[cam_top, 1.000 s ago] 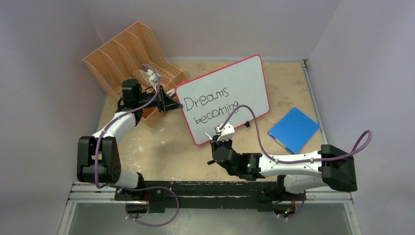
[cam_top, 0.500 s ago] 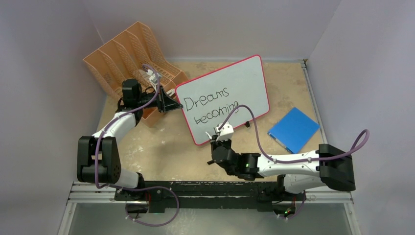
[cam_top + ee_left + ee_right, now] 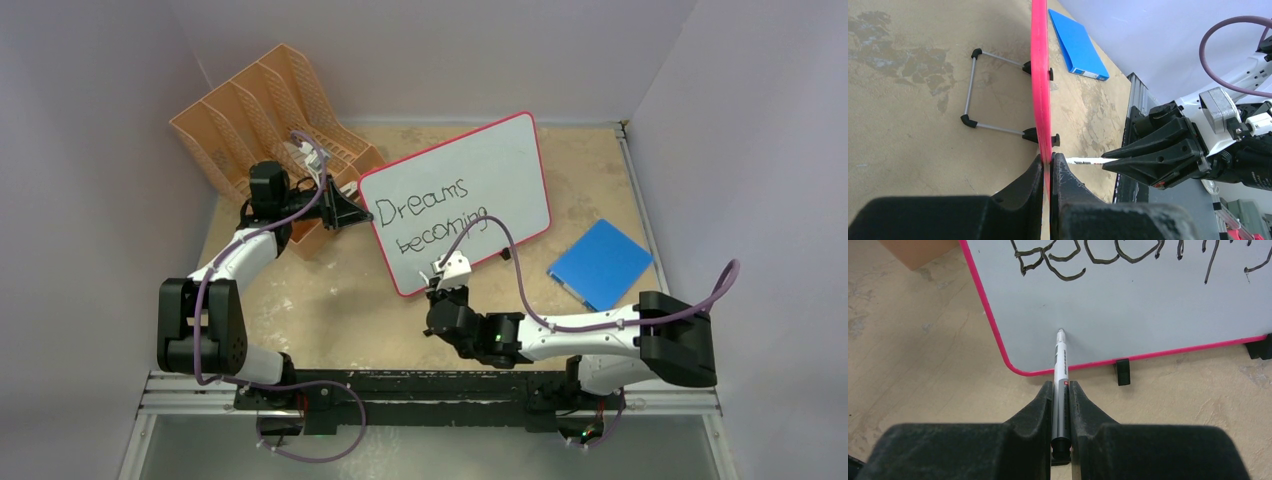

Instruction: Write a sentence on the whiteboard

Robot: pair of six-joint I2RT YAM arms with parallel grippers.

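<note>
1. My left end effector (image 3: 1048, 162) is clamped on the pink left edge of the whiteboard (image 3: 500, 165), which stands upright on the table (image 3: 330, 300).
2. My right end effector (image 3: 1061, 386) is closed around a marker (image 3: 1060, 365). Its tip is at the board's lower left; I cannot tell whether it touches.
3. The sentence (image 3: 432, 214) reads "Dreams becoming" in two black lines above that tip.

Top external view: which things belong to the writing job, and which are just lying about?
In the job: whiteboard; sentence, reading "Dreams becoming"; marker in the right hand; left hand clamping the board's edge.
Lying about: orange file sorter; blue folder.
</note>
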